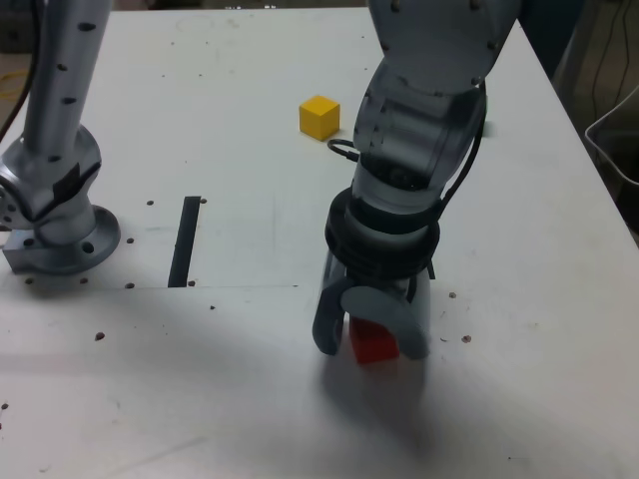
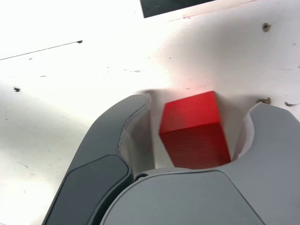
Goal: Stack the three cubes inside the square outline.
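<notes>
Probably a robotics lab (or workshop): a jointed arm (image 1: 404, 165) over a scuffed, hole-dotted white table (image 1: 240, 399).

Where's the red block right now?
The red block is between the robot's open jaws, on the white table, nearer the camera than the yellow block in the exterior view.

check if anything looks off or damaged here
Nothing looks spilled or broken; the red cube sits between the tool's open jaws, tilted relative to them. The tabletop is marked with scattered dark chips.
</notes>
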Controlling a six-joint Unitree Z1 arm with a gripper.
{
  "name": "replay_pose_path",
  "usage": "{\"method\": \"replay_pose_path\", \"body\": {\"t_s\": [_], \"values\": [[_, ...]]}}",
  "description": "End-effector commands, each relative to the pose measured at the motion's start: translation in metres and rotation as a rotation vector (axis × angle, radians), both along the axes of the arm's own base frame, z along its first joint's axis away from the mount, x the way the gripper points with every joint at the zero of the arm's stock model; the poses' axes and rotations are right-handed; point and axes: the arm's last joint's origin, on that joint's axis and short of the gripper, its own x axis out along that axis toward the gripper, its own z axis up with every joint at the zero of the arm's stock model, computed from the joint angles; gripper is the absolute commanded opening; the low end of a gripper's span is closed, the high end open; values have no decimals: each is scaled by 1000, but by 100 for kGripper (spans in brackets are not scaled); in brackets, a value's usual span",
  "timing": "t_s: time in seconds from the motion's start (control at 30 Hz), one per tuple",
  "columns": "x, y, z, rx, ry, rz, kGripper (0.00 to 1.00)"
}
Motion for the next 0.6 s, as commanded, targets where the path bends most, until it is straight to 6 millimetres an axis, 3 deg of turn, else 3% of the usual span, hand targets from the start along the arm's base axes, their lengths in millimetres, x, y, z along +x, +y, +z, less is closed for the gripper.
{"method": "replay_pose_path", "body": {"t_s": [0.0,0.27,0.57], "values": [[1,0,0,-5,-1,6,42],[2,2,0,-9,0,13,29],[2,3,4,-2,-9,12,22]]}}
